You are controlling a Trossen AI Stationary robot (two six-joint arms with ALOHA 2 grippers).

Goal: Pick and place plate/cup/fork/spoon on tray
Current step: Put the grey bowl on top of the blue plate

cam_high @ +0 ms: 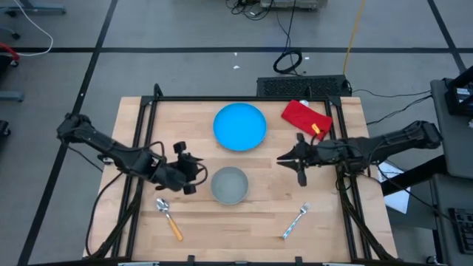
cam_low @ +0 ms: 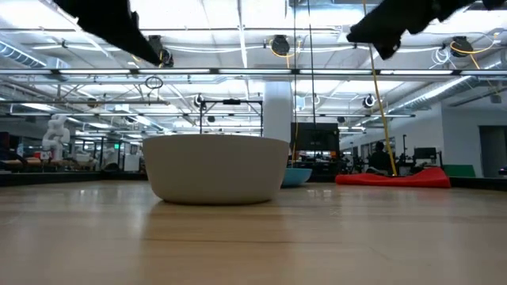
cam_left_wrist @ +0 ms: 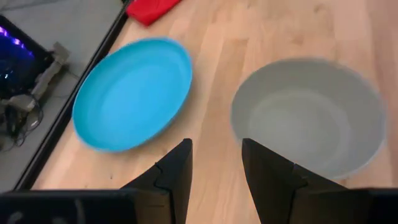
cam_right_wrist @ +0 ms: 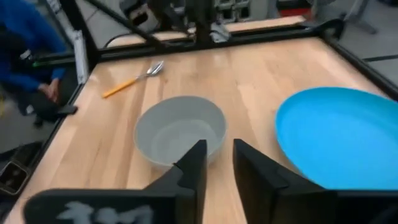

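- Presently the left gripper (cam_high: 198,171) hangs above the table, fingers (cam_left_wrist: 173,174) apart and empty, the grey cup (cam_high: 230,185) just beside its tips.
- Beyond the cup lies the blue plate (cam_high: 240,126).
- Opposite, the right gripper (cam_high: 284,158) hovers with a narrow gap between its fingers, empty.
- Orange-handled spoon (cam_high: 169,218) and silver fork (cam_high: 294,222) lie in front, near the table's edge.

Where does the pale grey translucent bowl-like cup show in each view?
High view: pale grey translucent bowl-like cup lower centre.
Low view: centre.
Left wrist view: right.
Right wrist view: centre-left.
Shared landmark: round flat bright-blue plate, beside the cup in all four.
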